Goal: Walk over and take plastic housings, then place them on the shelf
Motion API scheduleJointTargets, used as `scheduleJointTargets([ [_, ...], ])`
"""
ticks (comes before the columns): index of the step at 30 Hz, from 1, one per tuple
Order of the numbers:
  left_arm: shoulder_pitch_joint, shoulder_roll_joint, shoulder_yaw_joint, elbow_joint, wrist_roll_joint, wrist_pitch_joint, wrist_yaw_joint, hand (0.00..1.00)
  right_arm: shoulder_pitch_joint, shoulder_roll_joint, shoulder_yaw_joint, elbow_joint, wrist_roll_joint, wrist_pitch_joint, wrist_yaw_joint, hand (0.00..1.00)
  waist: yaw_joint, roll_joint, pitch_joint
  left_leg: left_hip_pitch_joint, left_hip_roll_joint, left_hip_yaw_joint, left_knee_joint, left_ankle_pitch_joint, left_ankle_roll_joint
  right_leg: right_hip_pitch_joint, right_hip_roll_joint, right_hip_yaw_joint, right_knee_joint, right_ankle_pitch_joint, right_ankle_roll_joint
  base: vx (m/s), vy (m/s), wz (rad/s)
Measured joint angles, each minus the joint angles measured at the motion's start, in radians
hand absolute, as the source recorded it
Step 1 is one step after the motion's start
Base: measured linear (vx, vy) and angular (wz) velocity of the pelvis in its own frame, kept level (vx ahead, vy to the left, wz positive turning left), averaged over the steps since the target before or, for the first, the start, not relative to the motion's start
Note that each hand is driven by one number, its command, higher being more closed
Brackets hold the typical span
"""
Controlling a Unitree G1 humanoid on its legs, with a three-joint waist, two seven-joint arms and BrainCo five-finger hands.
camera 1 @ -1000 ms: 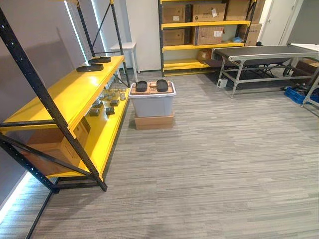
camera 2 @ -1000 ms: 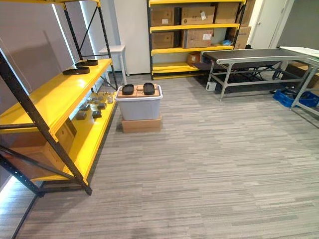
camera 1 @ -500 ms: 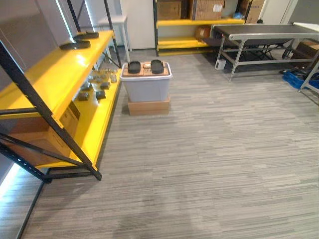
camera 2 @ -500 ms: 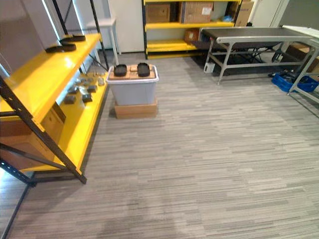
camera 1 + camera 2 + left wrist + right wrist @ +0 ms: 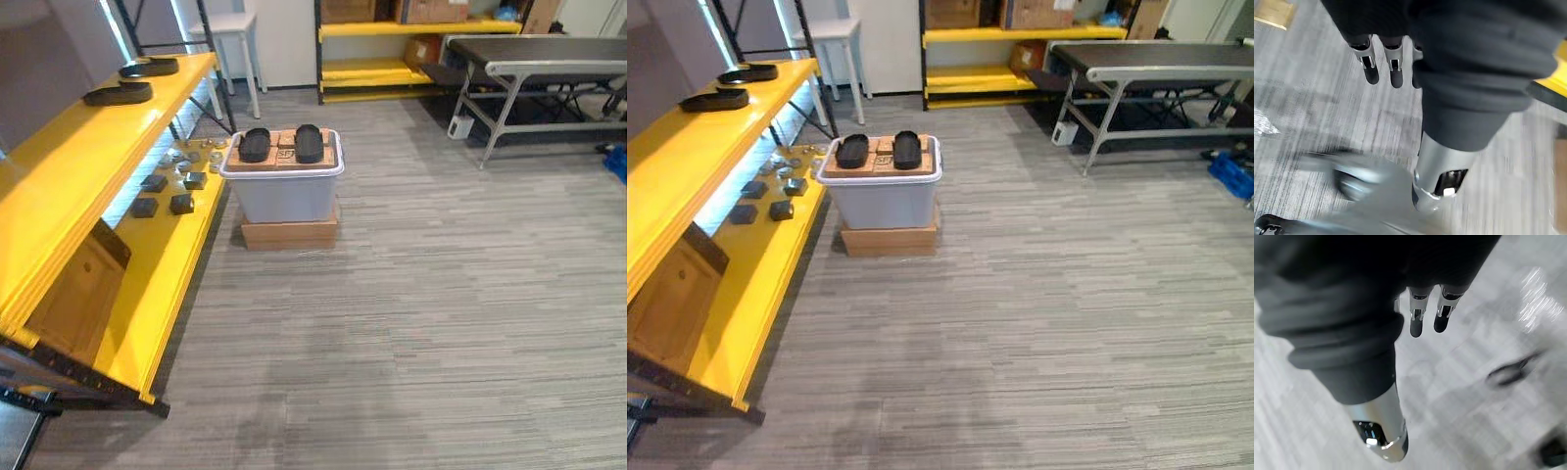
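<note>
Approach step is judged in hand: left robot hand (image 5: 1370, 68) and right robot hand (image 5: 1417, 319) are hung straight-fingered, nothing held. Plastic housings (image 5: 255, 144) are seen atop the grey bin (image 5: 284, 198), well ahead of both; closer walking is called for before any reach

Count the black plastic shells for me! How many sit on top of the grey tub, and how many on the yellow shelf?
Black housings on top of the grey tub: 2
Black housings on the top board of the yellow shelf: 2
Total: 4
</note>
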Motion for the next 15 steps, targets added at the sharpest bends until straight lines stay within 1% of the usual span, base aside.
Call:
scheduleJointTargets([
  [1, 0.037, -0.032, 0.013, -0.003, -0.002, 0.002, 0.004, 0.0, 0.011, -0.001, 0.007, -0.025, 0.0, -0.004, -0.006, 0.0, 0.023, 0.002, -0.019, -0.019, -0.013, 0.003, -0.194, 0.088, 0.007, 0.068, -0.031, 0.004, -0.015, -0.05, 0.034, 0.7, 0.195, -0.48],
  [2, 0.044, -0.035, 0.012, 0.0, -0.002, 0.002, 0.004, 0.0, 0.015, 0.001, 0.007, -0.023, 0.0, -0.004, -0.007, 0.0, 0.028, -0.004, -0.025, -0.022, -0.016, 0.002, -0.178, 0.115, 0.0, 0.078, -0.042, 0.008, -0.013, -0.058, 0.033, 0.74, 0.255, -0.39],
  [3, 0.069, -0.047, 0.01, 0.008, -0.002, 0.006, 0.003, 0.0, 0.016, 0.012, 0.01, -0.013, -0.001, -0.004, -0.007, 0.0, 0.04, -0.016, -0.065, -0.02, -0.062, -0.03, -0.147, 0.186, 0.033, 0.086, -0.073, 0.021, 0.019, -0.06, 0.032, 0.65, 0.263, -0.14],
  [4, 0.067, -0.06, 0.011, 0.016, -0.008, 0.006, 0.003, 0.0, 0.009, 0.018, 0.009, 0.003, -0.003, -0.005, -0.006, 0.0, 0.038, -0.038, -0.078, -0.001, -0.123, -0.103, -0.137, 0.207, 0.087, 0.041, -0.11, 0.032, 0.177, -0.058, 0.034, 0.82, 0.331, -0.07],
  [5, 0.066, -0.057, 0.016, 0.021, -0.016, 0.006, 0.003, 0.0, 0.003, 0.02, 0.008, 0.018, -0.004, -0.004, -0.006, 0.0, 0.038, -0.041, -0.078, 0.03, -0.145, -0.115, -0.138, 0.224, 0.112, 0.011, -0.123, 0.042, 0.288, -0.048, 0.049, 0.85, 0.357, 0.15],
  [6, 0.067, -0.032, 0.018, 0.038, -0.02, 0.009, 0.002, 0.0, 0.012, 0.036, 0.007, 0.032, -0.005, -0.004, -0.006, 0.0, 0.032, -0.077, -0.073, 0.107, -0.18, -0.113, -0.134, 0.197, 0.125, -0.056, -0.16, 0.065, 0.542, 0.027, 0.105, 0.98, 0.332, 0.38],
  [7, 0.064, -0.009, 0.011, 0.04, -0.021, 0.012, 0.002, 0.0, 0.021, 0.049, 0.007, 0.047, -0.005, -0.005, -0.006, 0.0, 0.011, -0.096, -0.069, 0.189, -0.206, -0.129, -0.142, 0.149, 0.147, -0.142, -0.174, 0.102, 0.799, 0.177, 0.187, 0.95, 0.291, 0.55],
  [8, 0.053, 0.002, -0.002, 0.04, -0.022, 0.013, 0.003, 0.0, 0.019, 0.051, 0.007, 0.066, -0.005, -0.004, -0.006, 0.0, 0.005, -0.101, -0.061, 0.264, -0.215, -0.148, -0.163, 0.123, 0.152, -0.206, -0.184, 0.094, 0.961, 0.173, 0.186, 0.74, 0.165, 0.55],
  [9, 0.046, 0.006, -0.005, 0.038, -0.024, 0.013, 0.003, 0.0, 0.023, 0.051, 0.007, 0.073, -0.005, -0.004, -0.006, 0.0, -0.001, -0.095, -0.057, 0.319, -0.216, -0.16, -0.187, 0.112, 0.156, -0.244, -0.19, 0.07, 1.029, 0.15, 0.173, 0.55, 0.079, 0.54],
  [10, 0.032, 0.007, -0.005, 0.033, -0.029, 0.012, 0.002, 0.0, 0.032, 0.052, 0.007, 0.072, -0.005, -0.004, -0.003, 0.0, -0.02, -0.074, -0.053, 0.432, -0.206, -0.195, -0.258, 0.097, 0.161, -0.306, -0.192, 0.001, 1.071, 0.092, 0.132, 0.66, 0.057, 0.59],
  [11, 0.014, 0.011, -0.01, 0.035, -0.032, 0.012, 0.002, 0.0, 0.037, 0.052, 0.008, 0.071, -0.005, -0.004, 0.001, 0.0, -0.032, -0.067, -0.053, 0.503, -0.194, -0.218, -0.311, 0.09, 0.159, -0.352, -0.185, -0.052, 1.04, 0.043, 0.108, 0.66, 0.027, 0.68],
  [12, -0.005, 0.021, -0.024, 0.036, -0.039, 0.012, 0.001, 0.0, 0.04, 0.051, 0.008, 0.071, -0.005, -0.003, 0.002, 0.0, -0.04, -0.061, -0.049, 0.566, -0.176, -0.237, -0.355, 0.081, 0.156, -0.393, -0.176, -0.108, 0.948, 0.006, 0.098, 0.76, -0.064, 0.65],
  [13, -0.044, 0.036, -0.043, 0.036, -0.038, 0.012, 0.001, 0.0, 0.043, 0.048, 0.008, 0.071, -0.005, -0.004, 0.004, 0.0, -0.045, -0.06, -0.048, 0.636, -0.15, -0.259, -0.397, 0.051, 0.144, -0.463, -0.161, -0.198, 0.725, -0.01, 0.098, 0.76, -0.145, 0.58],
  [14, -0.066, 0.038, -0.045, 0.036, -0.038, 0.012, 0.001, 0.0, 0.044, 0.045, 0.008, 0.071, -0.005, -0.004, 0.004, 0.0, -0.047, -0.06, -0.048, 0.663, -0.139, -0.269, -0.412, 0.03, 0.138, -0.496, -0.15, -0.23, 0.557, 0.008, 0.089, 0.76, -0.187, 0.49],
  [15, -0.081, 0.037, -0.044, 0.035, -0.038, 0.011, 0.002, 0.0, 0.045, 0.043, 0.007, 0.07, -0.005, -0.004, 0.003, 0.0, -0.051, -0.06, -0.048, 0.681, -0.134, -0.278, -0.42, 0.014, 0.134, -0.515, -0.139, -0.238, 0.44, 0.037, 0.088, 0.69, -0.255, 0.46],
])
